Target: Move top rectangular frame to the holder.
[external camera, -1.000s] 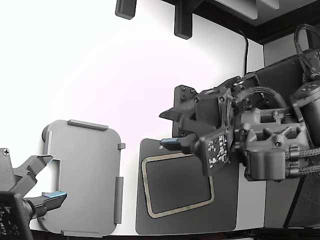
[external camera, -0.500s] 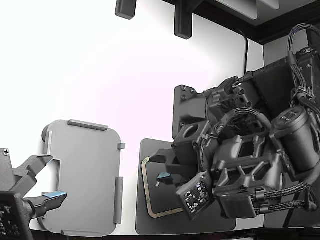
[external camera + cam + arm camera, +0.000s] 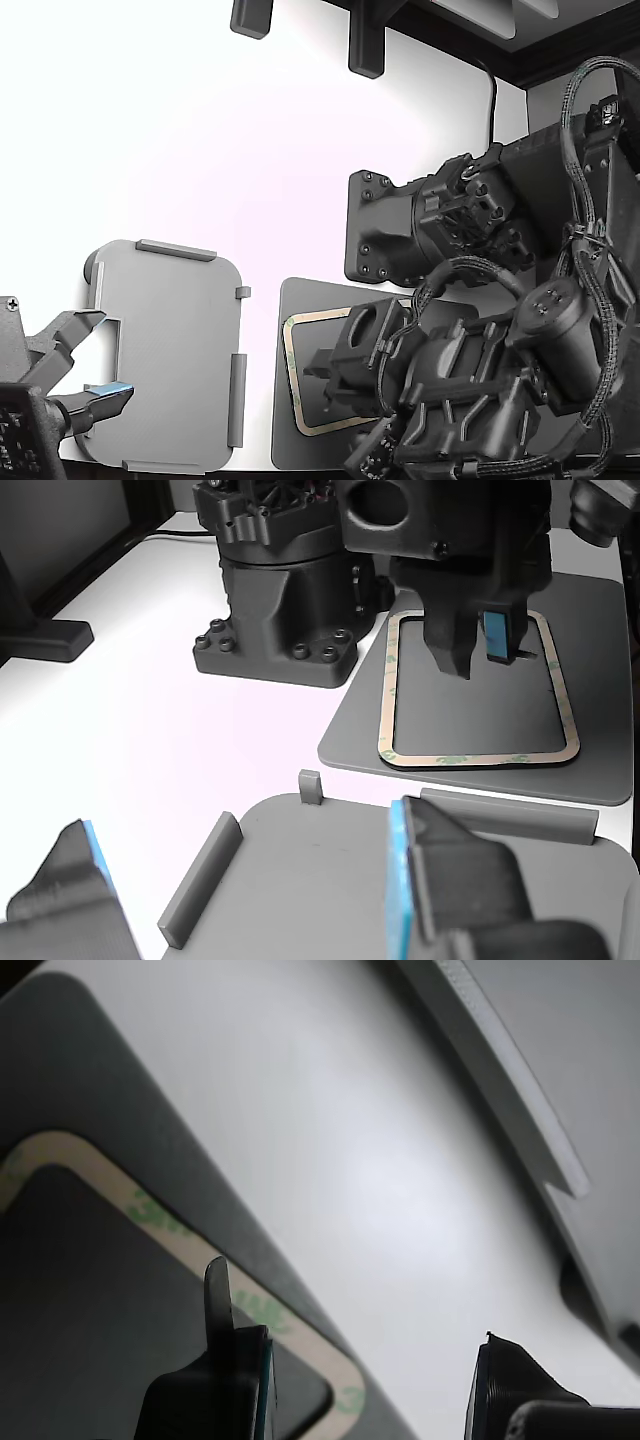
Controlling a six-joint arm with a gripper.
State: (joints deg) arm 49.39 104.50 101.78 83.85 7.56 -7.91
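— Where's the holder (image 3: pixel 165 355)?
— At the exterior view's left, on the white table (image 3: pixel 200 150).
— And the frame (image 3: pixel 291 372)?
— Right of it, flat on the dark mat (image 3: pixel 283 440).
— Your gripper (image 3: pixel 478 640)?
— Spread wide and empty, low over the frame, one finger (image 3: pixel 232 1360) inside its border.

This looks like a robotics lab bench: a plain white tabletop (image 3: pixel 200 150) carries a bolted-down black arm base (image 3: pixel 280 610), bundled cables (image 3: pixel 590 250), a dark grey mat (image 3: pixel 610 610) and a moulded grey holder (image 3: pixel 165 350).
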